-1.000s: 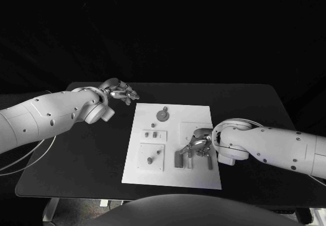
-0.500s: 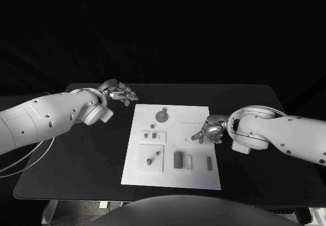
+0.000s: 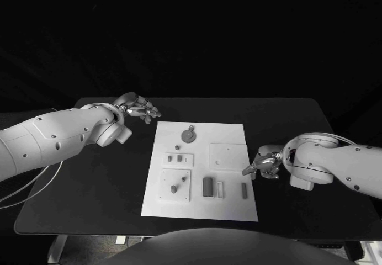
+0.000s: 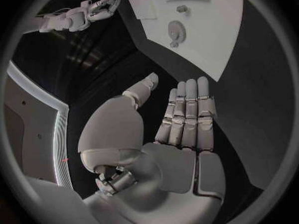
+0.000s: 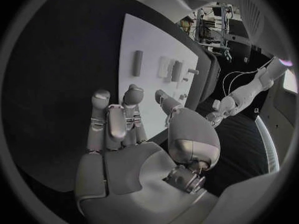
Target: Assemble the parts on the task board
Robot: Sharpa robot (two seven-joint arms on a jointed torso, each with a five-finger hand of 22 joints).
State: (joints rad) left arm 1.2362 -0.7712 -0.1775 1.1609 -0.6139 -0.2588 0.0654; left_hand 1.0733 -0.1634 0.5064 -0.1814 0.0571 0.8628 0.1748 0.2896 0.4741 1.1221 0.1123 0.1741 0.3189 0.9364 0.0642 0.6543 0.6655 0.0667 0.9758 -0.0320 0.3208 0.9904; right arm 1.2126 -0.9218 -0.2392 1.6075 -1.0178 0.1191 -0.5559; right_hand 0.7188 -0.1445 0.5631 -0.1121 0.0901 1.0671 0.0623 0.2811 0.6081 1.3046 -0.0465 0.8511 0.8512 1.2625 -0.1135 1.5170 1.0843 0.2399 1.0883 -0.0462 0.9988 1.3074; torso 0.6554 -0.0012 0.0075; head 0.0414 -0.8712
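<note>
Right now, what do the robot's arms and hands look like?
Both arms are smooth white shells dotted with small dark screw holes. A thin white cable loops beside the left arm. The left hand and right hand are silver metal with segmented fingers.

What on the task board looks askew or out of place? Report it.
Nothing stands out. The task board lies flat on the table, slightly skewed to its edges. The grey parts sit in tidy rows. Both the left hand and right hand hold nothing, off the board.
</note>
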